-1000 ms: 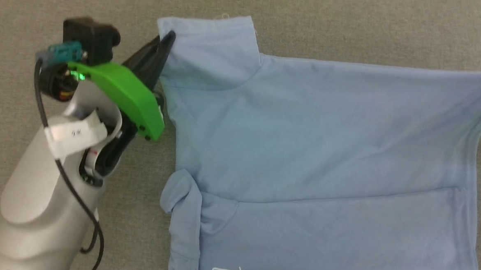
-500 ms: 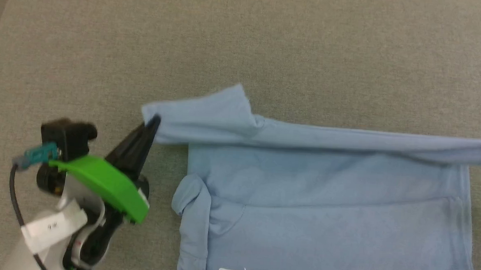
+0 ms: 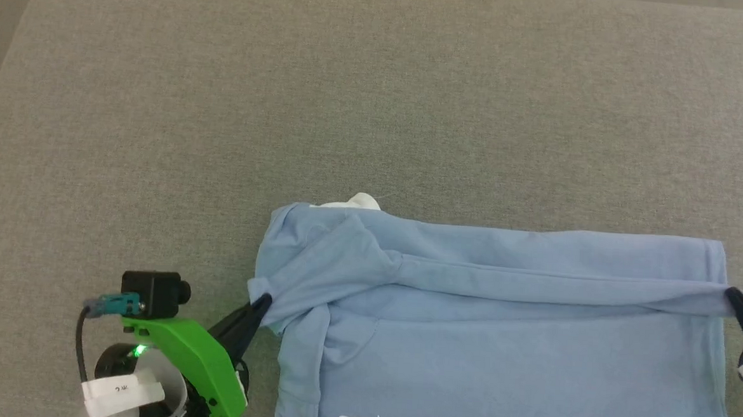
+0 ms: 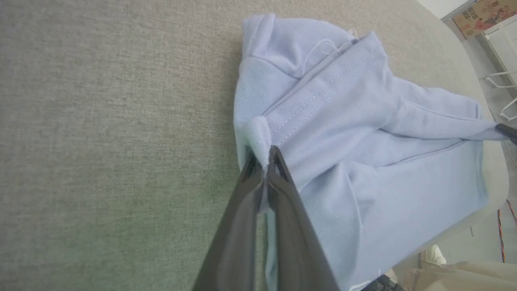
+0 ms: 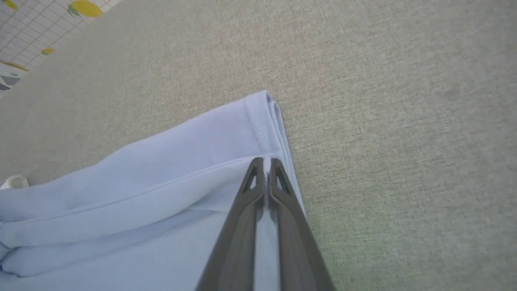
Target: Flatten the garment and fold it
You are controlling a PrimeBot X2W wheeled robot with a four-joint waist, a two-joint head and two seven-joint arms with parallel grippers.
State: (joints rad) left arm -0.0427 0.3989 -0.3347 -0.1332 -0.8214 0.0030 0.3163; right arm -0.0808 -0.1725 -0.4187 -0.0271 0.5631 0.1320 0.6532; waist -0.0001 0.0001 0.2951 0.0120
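Grey woven surface (image 3: 377,94) carries a light blue shirt (image 3: 515,375), lying near the front edge with its body stretched left to right. Its far long edge is raised and drawn halfway over the near half, so a lengthwise fold looks part done. The left tool (image 3: 262,306) is clamped on that edge's left end, the right tool (image 3: 733,297) on its right corner, with the cloth taut between them. The next move likely calls for lowering both ends evenly onto the near side before letting go. Bunched cloth at the left may need smoothing.
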